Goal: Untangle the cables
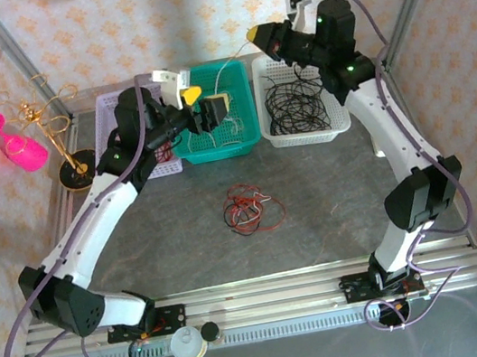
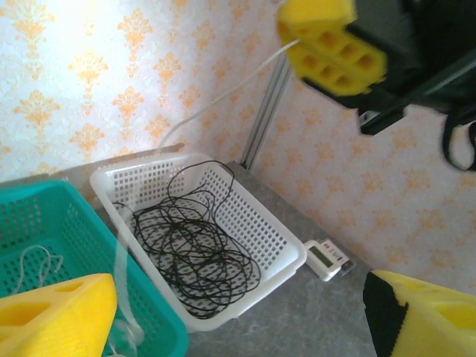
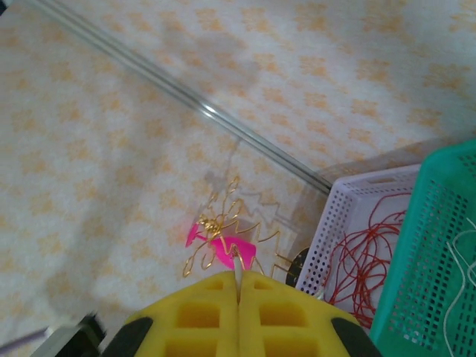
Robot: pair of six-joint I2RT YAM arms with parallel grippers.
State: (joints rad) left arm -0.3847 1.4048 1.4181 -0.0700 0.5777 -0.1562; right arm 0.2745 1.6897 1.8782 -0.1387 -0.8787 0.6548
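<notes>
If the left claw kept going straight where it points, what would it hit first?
Probably the right arm, or the wall beyond it; depth is hard to judge.

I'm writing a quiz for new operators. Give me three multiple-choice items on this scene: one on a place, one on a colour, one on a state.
1. Where do the black cables lie piled? A) lavender basket B) white basket C) wire stand
2. What colour is the middle basket? A) teal B) red C) black
3. The right gripper is: A) wide open B) shut on the white cable C) shut on a basket rim

1 B: they coil on its mesh floor.
2 A: its walls are teal.
3 B: its pads meet, pinching the strand.
</notes>
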